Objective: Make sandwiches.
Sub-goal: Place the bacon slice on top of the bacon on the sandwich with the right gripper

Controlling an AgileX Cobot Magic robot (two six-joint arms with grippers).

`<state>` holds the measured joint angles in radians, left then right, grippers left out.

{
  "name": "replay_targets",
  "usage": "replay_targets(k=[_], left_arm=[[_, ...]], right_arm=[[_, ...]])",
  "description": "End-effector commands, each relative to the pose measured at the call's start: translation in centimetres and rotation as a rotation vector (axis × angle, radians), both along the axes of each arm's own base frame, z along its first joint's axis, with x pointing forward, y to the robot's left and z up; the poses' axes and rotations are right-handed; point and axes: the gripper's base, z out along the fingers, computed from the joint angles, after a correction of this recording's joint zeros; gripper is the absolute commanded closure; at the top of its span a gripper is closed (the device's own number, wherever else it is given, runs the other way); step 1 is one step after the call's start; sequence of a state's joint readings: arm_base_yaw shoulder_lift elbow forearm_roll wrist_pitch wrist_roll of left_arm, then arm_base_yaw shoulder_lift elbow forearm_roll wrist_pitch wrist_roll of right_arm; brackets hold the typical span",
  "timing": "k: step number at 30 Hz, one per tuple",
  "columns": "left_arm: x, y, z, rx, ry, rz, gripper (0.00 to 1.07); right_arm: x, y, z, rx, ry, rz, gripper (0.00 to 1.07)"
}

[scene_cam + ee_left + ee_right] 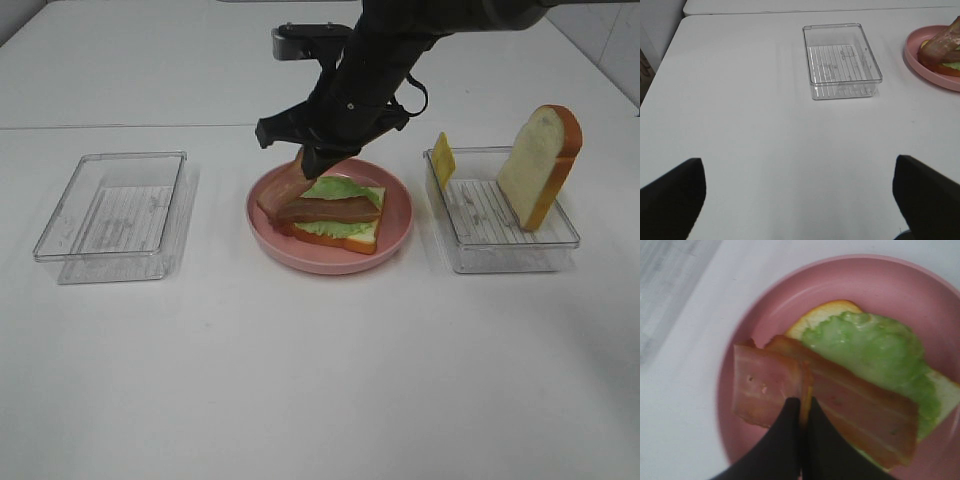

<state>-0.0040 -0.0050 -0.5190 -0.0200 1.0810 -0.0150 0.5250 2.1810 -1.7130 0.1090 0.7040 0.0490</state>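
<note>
Pink plate (398, 212) carries one half-built sandwich (335, 212); just above one edge the right fingers (795, 415), clamped shut, pinch a tilted bacon strip (765, 387). Let go there, it could slide onto the plate. Left fingers (922, 192) gape wide, empty.

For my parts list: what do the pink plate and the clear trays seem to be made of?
Pink plate: likely plastic, semi-matte; even colour, soft highlights. Left tray and right tray: likely clear plastic, glossy; table shows through, ribbed floor.
</note>
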Motion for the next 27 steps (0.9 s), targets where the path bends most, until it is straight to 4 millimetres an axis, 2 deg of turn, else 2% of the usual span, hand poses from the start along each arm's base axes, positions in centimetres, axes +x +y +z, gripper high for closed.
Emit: replay_targets(k=[1,8,17,18,19,20,21,22,23,24,25,26,27], left_arm=[[-0.2,0.0,0.0,-0.006,-0.019,0.001,0.13],[-0.2,0.0,0.0,-0.006,-0.019,0.001,0.13],[-0.2,0.0,0.0,-0.006,-0.019,0.001,0.13],[-0.2,0.0,0.0,-0.006,-0.019,0.001,0.13],[-0.2,0.0,0.0,-0.006,-0.019,0.001,0.13],[-0.2,0.0,0.0,-0.006,-0.019,0.001,0.13],[-0.2,0.0,0.0,-0.006,-0.019,0.001,0.13],[-0.2,0.0,0.0,-0.006,-0.019,0.001,0.13],[-0.2,0.0,0.0,-0.006,-0.019,0.001,0.13],[-0.2,0.0,0.0,-0.006,-0.019,0.001,0.13],[-0.2,0.0,0.0,-0.006,-0.019,0.001,0.13],[-0.2,0.0,0.0,-0.006,-0.019,0.001,0.13],[-0.2,0.0,0.0,-0.006,-0.019,0.001,0.13]], right_arm=[[0.9,-0.8,-0.6,-0.095,-0.069,-0.012,1.07],[1.6,-1.7,-0.5,-0.218,-0.156,0.005,1.07],[1.7,-1.8,-0.5,-0.225,-0.161,0.008,1.05],[1.6,-1.7,-0.5,-0.220,-0.157,0.005,0.93],[1.6,-1.7,-0.5,-0.220,-0.157,0.005,0.93],[1.6,-1.7,-0.6,-0.216,-0.154,0.003,0.83],[1.6,-1.7,-0.6,-0.216,-0.154,0.003,0.83],[1.6,-1.7,-0.6,-0.211,-0.150,0.004,0.54],[1.5,-1.6,-0.6,-0.212,-0.149,0.004,0.42],[1.5,-1.6,-0.6,-0.212,-0.149,0.004,0.42],[1.5,-1.6,-0.6,-0.214,-0.149,0.009,0.16],[1.5,-1.7,-0.5,-0.220,-0.146,0.014,0.08],[1.5,-1.7,-0.5,-0.220,-0.146,0.014,0.08]])
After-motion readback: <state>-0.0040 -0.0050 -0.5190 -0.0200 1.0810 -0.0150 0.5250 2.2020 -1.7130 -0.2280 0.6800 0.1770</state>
